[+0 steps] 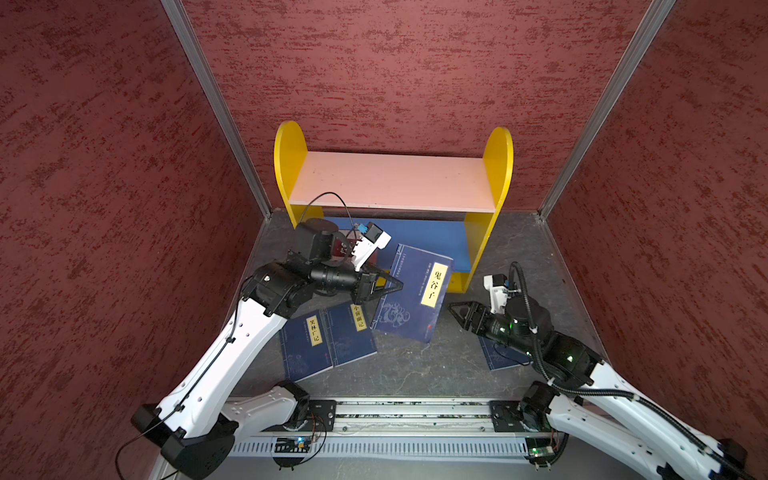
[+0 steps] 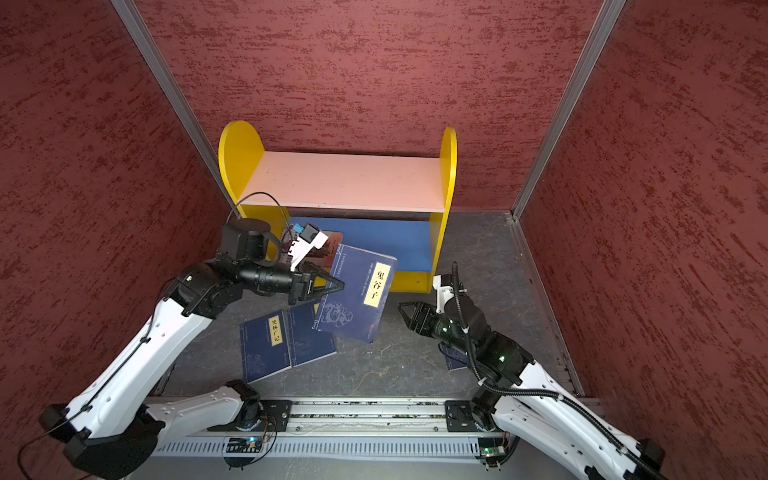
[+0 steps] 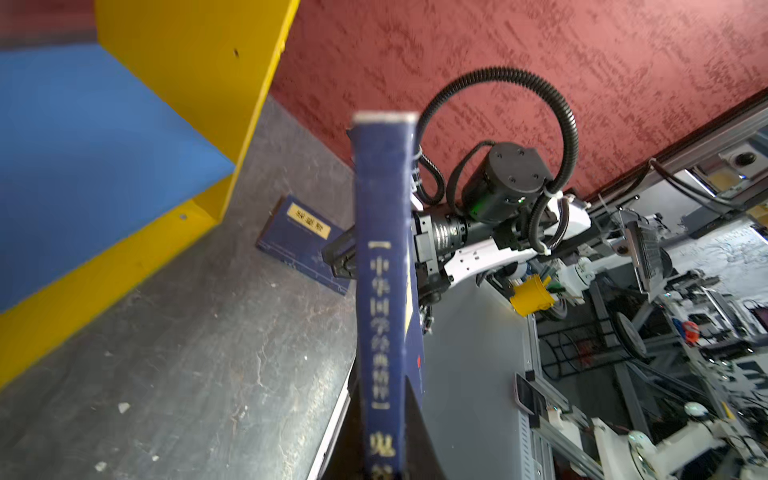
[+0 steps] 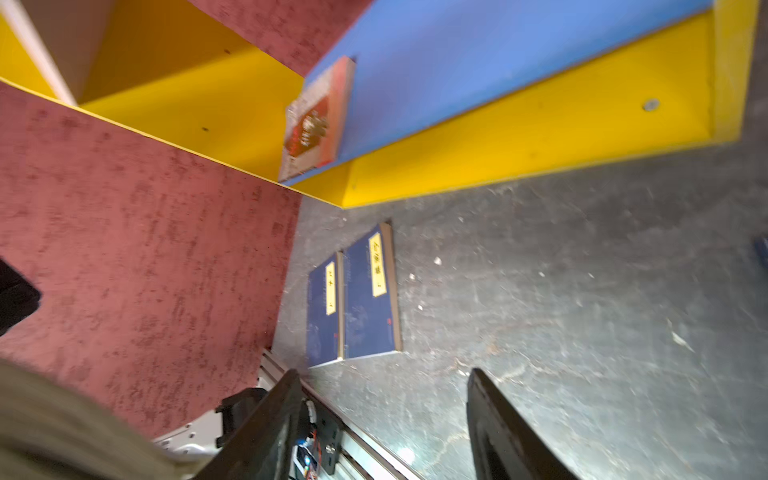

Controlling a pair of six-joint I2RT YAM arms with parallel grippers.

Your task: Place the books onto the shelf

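Note:
My left gripper (image 1: 398,286) (image 3: 384,395) is shut on the edge of a navy book (image 1: 411,295) (image 2: 353,291) (image 3: 384,291) with a yellow label, holding it tilted above the floor in front of the shelf (image 1: 395,178) (image 2: 349,178). Two navy books (image 1: 307,345) (image 1: 351,332) (image 4: 370,299) lie side by side on the floor below it. Another navy book (image 1: 498,355) (image 3: 299,241) lies mostly hidden under my right arm. A red book (image 2: 332,245) (image 4: 318,120) rests on the blue lower board (image 1: 432,237) at its left end. My right gripper (image 1: 451,308) (image 4: 384,372) hovers open and empty, right of the held book.
Textured red walls (image 1: 104,208) close in the left, back and right sides. The arms' metal base rail (image 1: 415,415) runs along the front edge. The shelf stands against the back wall, and its pink upper board carries nothing. The floor (image 1: 415,365) is dark grey.

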